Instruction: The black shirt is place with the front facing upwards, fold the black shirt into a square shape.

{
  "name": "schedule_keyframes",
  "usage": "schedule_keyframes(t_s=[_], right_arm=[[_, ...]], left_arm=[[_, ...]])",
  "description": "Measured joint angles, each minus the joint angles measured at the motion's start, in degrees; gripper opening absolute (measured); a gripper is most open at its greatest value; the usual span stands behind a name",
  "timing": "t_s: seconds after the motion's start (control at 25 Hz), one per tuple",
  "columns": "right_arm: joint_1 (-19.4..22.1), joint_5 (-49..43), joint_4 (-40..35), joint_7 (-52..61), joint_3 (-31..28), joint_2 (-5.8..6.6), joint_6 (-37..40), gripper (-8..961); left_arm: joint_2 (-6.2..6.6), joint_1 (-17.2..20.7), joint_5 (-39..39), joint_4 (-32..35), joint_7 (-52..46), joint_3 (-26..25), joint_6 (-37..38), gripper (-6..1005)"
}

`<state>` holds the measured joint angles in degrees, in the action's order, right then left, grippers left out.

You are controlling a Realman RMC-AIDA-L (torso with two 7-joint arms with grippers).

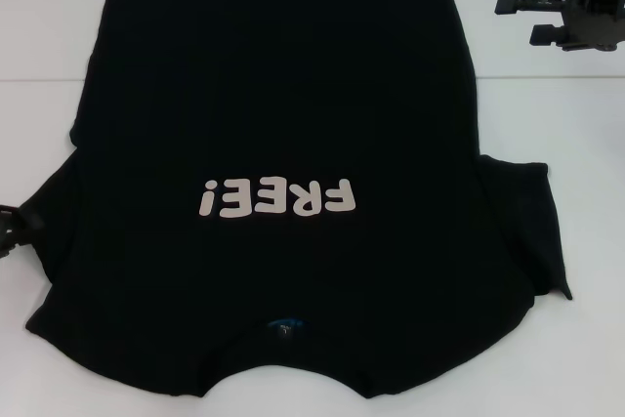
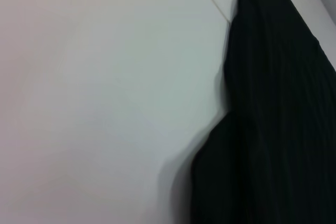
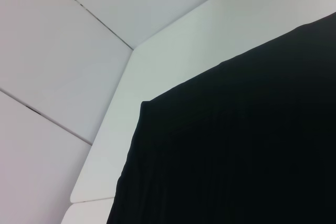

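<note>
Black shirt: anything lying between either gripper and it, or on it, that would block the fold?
Nothing visible. The black shirt lies flat, lettering up, on the white table, with nothing on it. The left gripper sits at the edge of its left sleeve; the right gripper, open, hovers beyond the far right corner over bare table.

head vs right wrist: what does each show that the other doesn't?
Head only: the whole black shirt spread front up, its white FREE! lettering, the blue neck label, both sleeves, the right gripper with open jaws beyond the shirt's far right corner, and the left gripper at the left sleeve. Right wrist only: seams of the walls past the table's rounded corner. Both: black shirt cloth on the white table.
</note>
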<state>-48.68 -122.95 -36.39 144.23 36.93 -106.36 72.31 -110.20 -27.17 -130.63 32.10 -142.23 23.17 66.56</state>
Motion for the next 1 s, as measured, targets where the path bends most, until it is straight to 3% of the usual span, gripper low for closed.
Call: schedule_keyframes(t_s=[0.6,1.0], right_arm=[[0.19,0.00,0.00,0.00,-0.60,0.11,0.02,916],[0.41,0.00,0.00,0.33,-1.33,0.22,0.43,916]], left_arm=[[0.03,-0.11,-1.32,3.23,2.50,1.63,-1.39,-1],[0.49,1.06,-5.31,4.63,2.20,1.21,-3.65,-1]])
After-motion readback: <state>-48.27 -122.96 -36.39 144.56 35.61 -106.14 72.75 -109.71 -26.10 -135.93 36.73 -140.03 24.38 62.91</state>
